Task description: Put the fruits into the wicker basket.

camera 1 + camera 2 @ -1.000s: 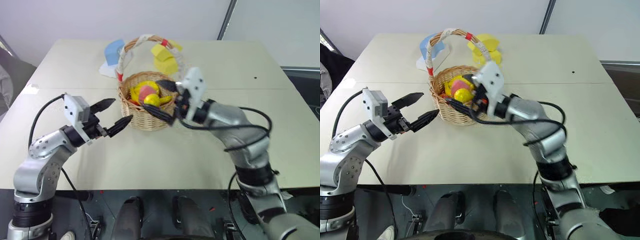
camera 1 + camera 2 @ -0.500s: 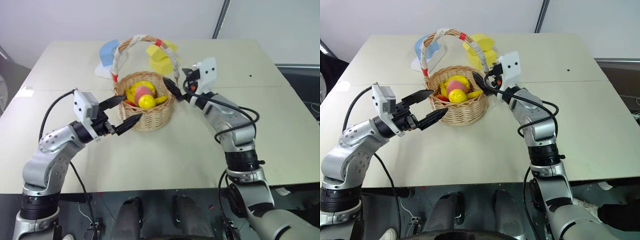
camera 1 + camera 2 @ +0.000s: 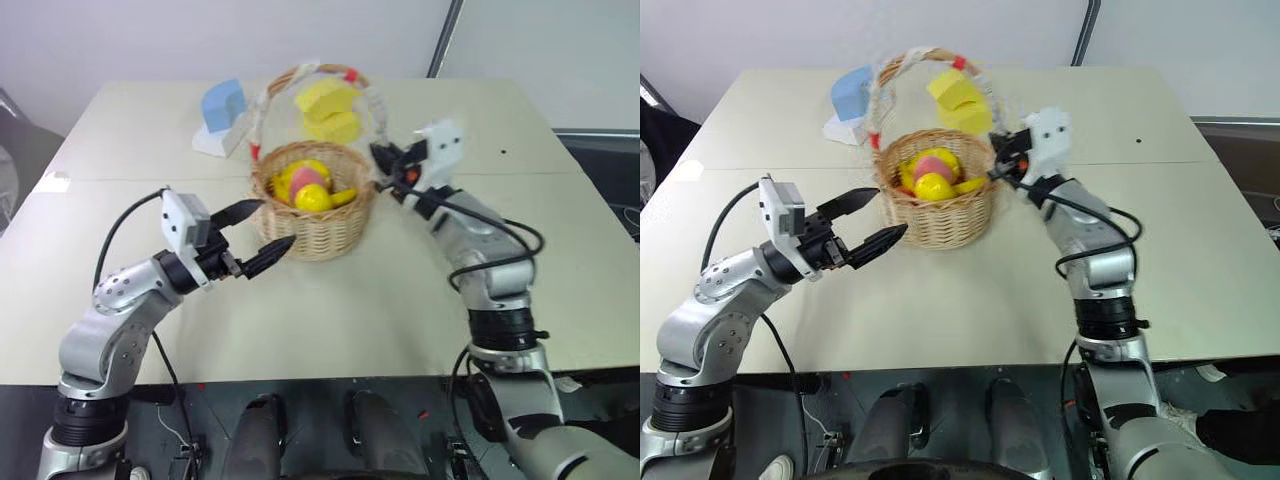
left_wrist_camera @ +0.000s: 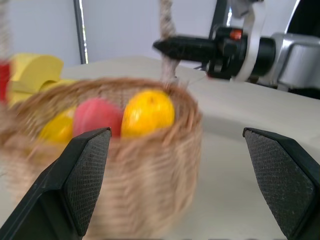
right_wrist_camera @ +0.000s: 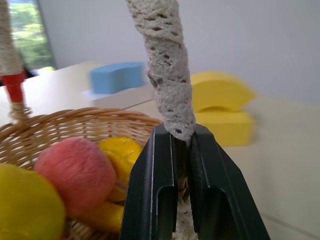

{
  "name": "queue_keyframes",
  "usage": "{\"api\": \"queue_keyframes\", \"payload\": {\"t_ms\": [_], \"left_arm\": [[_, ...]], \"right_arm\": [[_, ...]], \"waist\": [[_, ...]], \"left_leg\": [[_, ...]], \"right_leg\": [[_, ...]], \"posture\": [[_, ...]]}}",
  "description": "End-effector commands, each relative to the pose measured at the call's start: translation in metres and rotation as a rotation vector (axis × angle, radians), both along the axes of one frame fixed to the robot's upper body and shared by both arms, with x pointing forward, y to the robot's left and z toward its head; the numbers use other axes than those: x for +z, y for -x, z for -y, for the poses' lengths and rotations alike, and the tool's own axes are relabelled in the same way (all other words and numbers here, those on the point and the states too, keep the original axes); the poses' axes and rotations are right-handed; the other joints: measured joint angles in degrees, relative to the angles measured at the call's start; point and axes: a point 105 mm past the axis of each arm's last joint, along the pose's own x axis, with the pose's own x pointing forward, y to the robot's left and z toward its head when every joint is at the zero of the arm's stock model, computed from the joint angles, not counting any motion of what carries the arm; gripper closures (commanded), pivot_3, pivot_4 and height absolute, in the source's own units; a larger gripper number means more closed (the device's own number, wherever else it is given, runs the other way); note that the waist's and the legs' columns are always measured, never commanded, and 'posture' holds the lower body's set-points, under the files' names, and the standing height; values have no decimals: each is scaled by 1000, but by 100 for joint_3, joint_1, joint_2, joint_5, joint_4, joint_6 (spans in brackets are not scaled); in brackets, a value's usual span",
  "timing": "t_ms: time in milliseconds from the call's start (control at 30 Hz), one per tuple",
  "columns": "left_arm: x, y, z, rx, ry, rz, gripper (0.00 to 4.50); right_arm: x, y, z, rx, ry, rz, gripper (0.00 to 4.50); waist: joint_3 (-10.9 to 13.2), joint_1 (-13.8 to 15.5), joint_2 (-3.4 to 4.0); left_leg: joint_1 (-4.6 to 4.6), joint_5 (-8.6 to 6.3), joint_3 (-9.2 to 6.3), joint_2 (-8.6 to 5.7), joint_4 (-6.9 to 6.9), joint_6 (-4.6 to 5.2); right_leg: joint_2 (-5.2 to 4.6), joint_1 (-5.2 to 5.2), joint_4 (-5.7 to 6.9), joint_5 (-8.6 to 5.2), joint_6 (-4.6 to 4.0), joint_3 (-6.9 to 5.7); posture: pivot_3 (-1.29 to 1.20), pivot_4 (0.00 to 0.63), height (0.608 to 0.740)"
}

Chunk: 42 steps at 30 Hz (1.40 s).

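A: Where's the wicker basket [image 3: 318, 208]?
B: Table [image 3: 300, 310] centre, upright, handle arching nine to three.
A: The grippers?
B: Right gripper [image 5: 182, 150] is clamped on the handle's foot at three o'clock; left gripper [image 3: 262, 232] gapes at eight.
A: The fruits [image 3: 308, 186]?
B: Inside.

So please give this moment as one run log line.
right hand: shut on basket handle | left hand: open, beside wicker basket | fruits: in basket
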Motion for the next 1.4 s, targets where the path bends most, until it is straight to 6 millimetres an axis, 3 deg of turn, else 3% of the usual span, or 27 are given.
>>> {"api": "queue_keyframes", "payload": {"t_ms": [33, 100, 200, 400, 533, 700, 867, 967, 1067, 1233, 1400], "left_arm": [[11, 2, 8, -38, 13, 52, 0], [13, 1, 12, -57, 26, 58, 0], [15, 0, 20, -90, 36, 64, 0], [16, 0, 34, -136, 48, 66, 0], [18, 1, 40, -166, 51, 74, 0], [19, 0, 41, -171, 50, 76, 0], [12, -2, 27, -128, 32, 56, 0], [6, -4, 10, -67, 18, 39, 0], [-6, -8, -10, 30, -21, 5, 0], [-27, -18, -38, 207, -111, -36, 0], [-43, -14, -57, 320, -132, -74, 0]], "right_arm": [[48, 14, 75, -277, -2, 182, 4442], [51, 17, 116, -445, 14, 191, 4442], [45, 20, 153, -608, 37, 176, 4442], [31, 22, 189, -751, 1, 140, 4442], [22, 25, 196, -754, -82, 100, 2789], [15, 36, 202, -774, -64, 82, 177], [-8, 64, 212, -732, 1, 75, 177], [-16, 83, 191, -551, -28, 98, 177], [-39, 89, 141, -277, 120, 43, 177], [-75, 97, 66, 97, 222, -74, 177], [-92, 96, 29, 280, 239, -117, 177]], "waist": [[0, 26, 0], [0, 89, 0], [0, 95, 0], [3, -16, 8], [5, -51, 13], [5, -54, 13], [5, -3, 13], [4, -15, 15], [2, -81, 18], [1, -73, 17], [0, -44, 13]], "left_leg": [[0, 0, 0, -1, 0, 0], [1, 0, 2, -1, 0, 0], [2, 0, 5, -3, 1, 0], [9, 0, 7, -1, -2, 2], [8, 0, 5, -2, -2, 2], [7, 0, 2, -2, -1, 2], [6, 0, 1, -4, 0, 2], [7, 0, 3, -5, 0, 2], [13, -1, 1, 1, -2, 3], [37, -1, 2, 5, -2, 2], [29, -1, 4, 2, 1, 2]], "right_leg": [[0, 0, -1, -5, -9, 1], [0, 0, -2, -6, -11, 2], [1, 0, -4, -7, -12, 5], [8, 0, 0, -4, -7, 13], [9, 0, 1, 3, 8, 13], [10, 1, 1, 2, 9, 13], [8, 5, -1, -2, 15, 13], [5, 5, -1, -3, 17, 15], [11, 6, 1, -6, 12, 15], [15, 17, 4, -10, -11, 15], [5, 18, -3, -12, -10, 15]], "posture": [[0, 150, 740], [0, 150, 740], [0, 150, 740], [0, 150, 740], [0, 150, 740], [0, 150, 740], [0, 150, 740], [0, 150, 740], [0, 150, 740], [0, 150, 740], [0, 150, 740]]}}
